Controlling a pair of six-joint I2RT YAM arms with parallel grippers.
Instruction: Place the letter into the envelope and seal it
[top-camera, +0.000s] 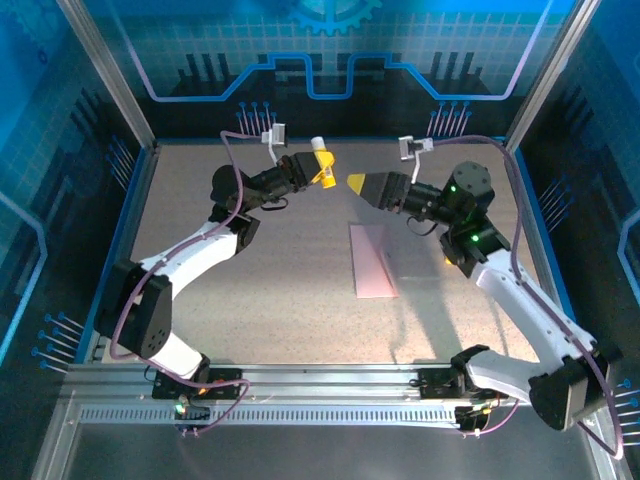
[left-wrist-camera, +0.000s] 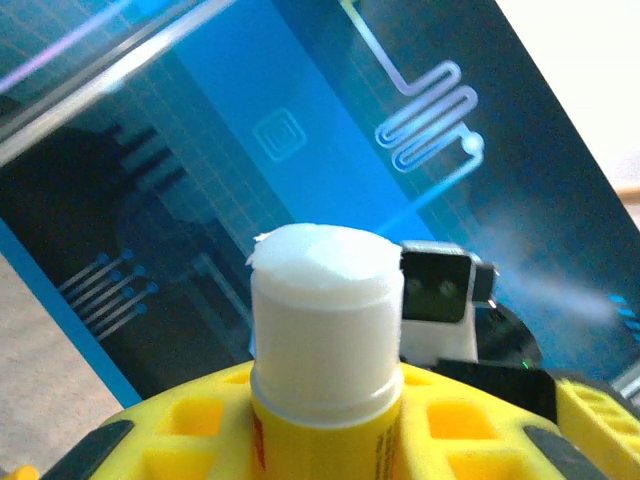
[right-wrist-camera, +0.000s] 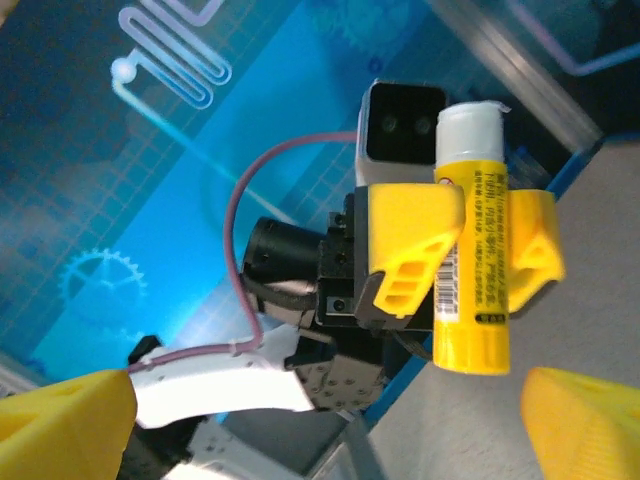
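glue stick (left-wrist-camera: 325, 330) — base cut off below | label print too small to read | right gripper (right-wrist-camera: 320, 420) — tips cropped at corners

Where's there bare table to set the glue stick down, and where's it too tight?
Free: the wide stretch of table between the left arm and the envelope, and the strip in front of the envelope. Crowded: mid-back, where the left gripper with the glue stick faces the open right gripper, and right of the envelope under the right arm.

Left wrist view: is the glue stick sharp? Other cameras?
Left wrist: yellow plastic glue stick with white top reads slightly soft, top-right corner washed out. Right wrist: its label crisp, own yellow fingertips blurred. Top external: blue cast, soft arm shadows on the speckled table.
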